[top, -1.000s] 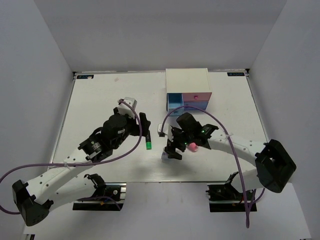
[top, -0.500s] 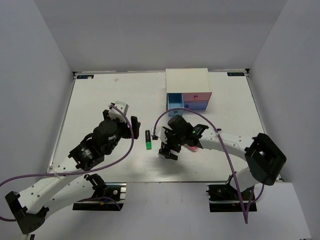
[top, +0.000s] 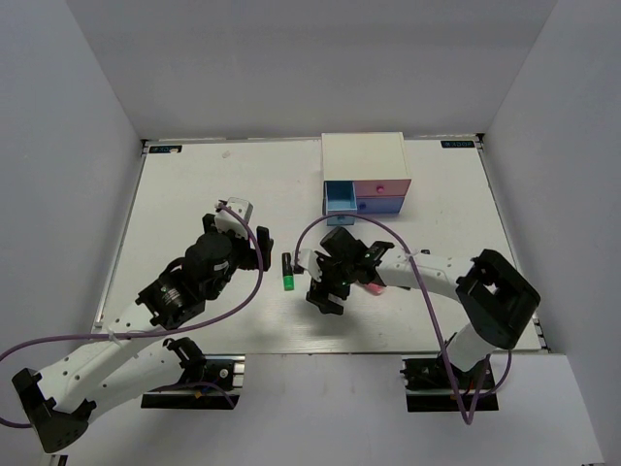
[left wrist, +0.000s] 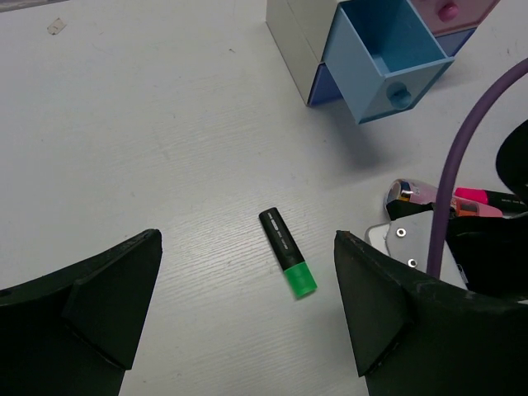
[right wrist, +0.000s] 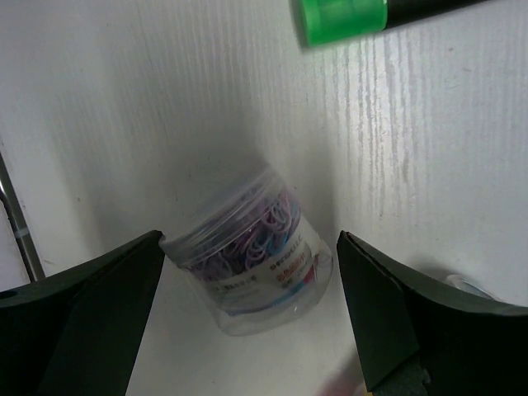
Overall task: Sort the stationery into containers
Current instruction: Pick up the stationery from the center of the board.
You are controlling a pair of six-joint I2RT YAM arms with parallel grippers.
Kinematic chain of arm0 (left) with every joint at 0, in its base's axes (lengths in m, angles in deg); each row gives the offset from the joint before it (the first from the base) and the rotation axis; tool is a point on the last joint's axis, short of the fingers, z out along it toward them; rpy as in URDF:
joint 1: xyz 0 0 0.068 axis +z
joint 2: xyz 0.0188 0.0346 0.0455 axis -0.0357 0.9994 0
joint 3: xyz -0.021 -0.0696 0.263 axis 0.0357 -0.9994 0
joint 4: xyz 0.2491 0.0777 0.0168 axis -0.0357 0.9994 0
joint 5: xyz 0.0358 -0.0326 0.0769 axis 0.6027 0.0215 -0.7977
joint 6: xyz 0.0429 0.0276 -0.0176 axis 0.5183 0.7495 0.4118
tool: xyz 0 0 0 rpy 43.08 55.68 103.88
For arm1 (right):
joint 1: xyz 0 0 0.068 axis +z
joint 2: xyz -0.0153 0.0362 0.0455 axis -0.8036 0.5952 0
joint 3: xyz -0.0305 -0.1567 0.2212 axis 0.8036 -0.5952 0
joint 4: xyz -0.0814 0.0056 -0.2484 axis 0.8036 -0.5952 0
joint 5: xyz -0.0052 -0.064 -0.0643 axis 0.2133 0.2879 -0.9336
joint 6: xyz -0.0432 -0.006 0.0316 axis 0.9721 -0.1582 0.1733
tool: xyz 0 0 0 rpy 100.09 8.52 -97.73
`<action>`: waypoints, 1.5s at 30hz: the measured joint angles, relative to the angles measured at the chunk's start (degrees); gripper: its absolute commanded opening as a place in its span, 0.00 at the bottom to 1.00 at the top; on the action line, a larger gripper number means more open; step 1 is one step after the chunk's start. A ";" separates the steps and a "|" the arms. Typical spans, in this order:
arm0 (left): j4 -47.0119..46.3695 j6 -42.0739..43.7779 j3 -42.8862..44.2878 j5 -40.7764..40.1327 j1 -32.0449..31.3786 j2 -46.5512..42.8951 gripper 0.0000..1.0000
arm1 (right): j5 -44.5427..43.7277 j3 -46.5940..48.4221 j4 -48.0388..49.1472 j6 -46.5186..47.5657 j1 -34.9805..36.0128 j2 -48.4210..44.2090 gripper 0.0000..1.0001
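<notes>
Right jaws spread wide, nothing pinched. They straddle a small clear tub of coloured paper clips [right wrist: 247, 266], a gap each side, no contact visible. Tub sits on the bench [left wrist: 148, 124], looks tipped over, can't be sure. Green cap [right wrist: 342, 18] of a marker lies just beyond it. Left jaws also spread and empty, hovering above the green-cap marker [left wrist: 288, 252], which lies flat betw. them in the left wrist view, well apart from both. Further out, the white cabinet [top: 364, 153] has its light blue drawer [left wrist: 381, 101] pulled open, nothing visible inside. Pink drawer [left wrist: 470, 7] and the violet-blue one are shut. Pink marker [left wrist: 483, 196] and a pink, part-clear object lie beside the right arm. Risks, my read: tub is round and slick, so an off-centre squeeze could squirt it out or roll it into the green marker. If the lid pops, clips go everywhere. Both arms work close together, so a wrist clash or a snag on the purple cable [left wrist: 462, 157] is poss. Text: red print on the tub label is too blurred to read. Pale strip on the marker barrel is illegible too.
</notes>
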 measured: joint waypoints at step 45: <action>-0.52 2.10 -0.94 -0.57 0.37 -0.92 0.97 | 7.74 1.14 -5.75 10.16 0.96 2.95 0.28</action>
